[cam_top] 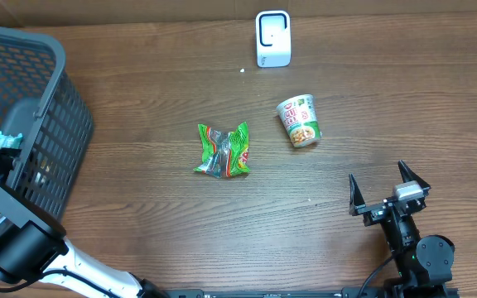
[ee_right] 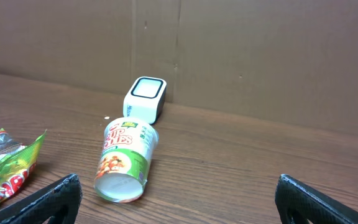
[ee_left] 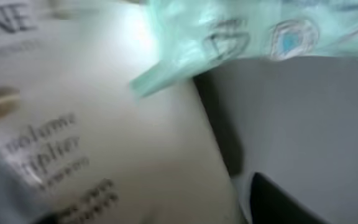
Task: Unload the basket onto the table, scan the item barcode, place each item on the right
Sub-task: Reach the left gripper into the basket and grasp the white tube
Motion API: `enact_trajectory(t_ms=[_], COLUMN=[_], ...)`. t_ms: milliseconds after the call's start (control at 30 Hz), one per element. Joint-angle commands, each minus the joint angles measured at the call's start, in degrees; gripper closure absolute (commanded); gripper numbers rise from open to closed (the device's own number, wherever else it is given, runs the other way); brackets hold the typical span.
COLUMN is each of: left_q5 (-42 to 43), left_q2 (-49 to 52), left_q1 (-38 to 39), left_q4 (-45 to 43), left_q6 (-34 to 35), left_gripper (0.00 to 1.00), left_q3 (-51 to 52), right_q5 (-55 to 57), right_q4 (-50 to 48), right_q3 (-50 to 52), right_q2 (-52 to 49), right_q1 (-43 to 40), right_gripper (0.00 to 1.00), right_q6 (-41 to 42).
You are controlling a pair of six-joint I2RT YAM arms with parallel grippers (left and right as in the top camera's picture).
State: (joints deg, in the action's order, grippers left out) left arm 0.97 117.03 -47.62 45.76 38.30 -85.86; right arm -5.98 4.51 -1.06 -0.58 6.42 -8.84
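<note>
A white printed pack (ee_left: 104, 143), in the grey mesh plastic basket (cam_top: 56, 91) under a mint-green wrapper (ee_left: 241, 31), looks light, smooth and fairly stiff, so it is best pinched across its narrow edges. The left gripper (ee_left: 166, 208) is still closing. The right gripper (cam_top: 381, 189) waits spread wide, well apart.

White pack (ee_left: 104, 143) in the left wrist view: "volume" is readable, plus "NE" up top, rest is blur. Noodle cup (ee_right: 124, 160) has red letters, looks like "CUP NOODLES", small print unreadable.
</note>
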Motion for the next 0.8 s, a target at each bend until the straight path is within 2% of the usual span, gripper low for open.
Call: enact_trajectory(t_ms=[0, 67, 233, 300, 400, 433, 767], left_q5=[0.11, 0.61, 5.09, 7.10, 8.90, 9.16, 9.22], left_q2=[0.31, 0.28, 0.26, 0.26, 0.26, 0.26, 0.17], left_q1=[0.39, 0.39, 0.39, 0.39, 0.39, 0.39, 0.85], left_q4=[0.96, 1.64, 5.05, 7.04, 11.56, 13.49, 32.09], left_q6=[-2.84, -4.24, -8.61, -11.21, -14.32, -15.17, -20.90], left_gripper=[0.59, 0.63, 0.65, 0.71, 0.89, 0.92, 0.92], left_q3=[1.90, 1.81, -0.07, -1.95, -6.45, -8.55, -31.32], right_q5=[-0.07, -0.07, -0.07, -0.07, -0.07, -0.07, -0.07], right_q4=[-0.33, -0.33, -0.31, -0.31, -0.31, -0.31, -0.31], right_q3=[0.61, 0.61, 0.61, 0.61, 0.61, 0.61, 0.61], right_q2=[0.42, 0.42, 0.42, 0.42, 0.42, 0.42, 0.42], right_q1=[-0.15, -0.15, -0.15, -0.15, -0.15, -0.15, -0.15], right_gripper=[0.00, 0.00, 0.00, 0.00, 0.00, 0.00, 0.00], right_q6=[0.00, 0.00, 0.00, 0.00, 0.00, 0.00, 0.00])
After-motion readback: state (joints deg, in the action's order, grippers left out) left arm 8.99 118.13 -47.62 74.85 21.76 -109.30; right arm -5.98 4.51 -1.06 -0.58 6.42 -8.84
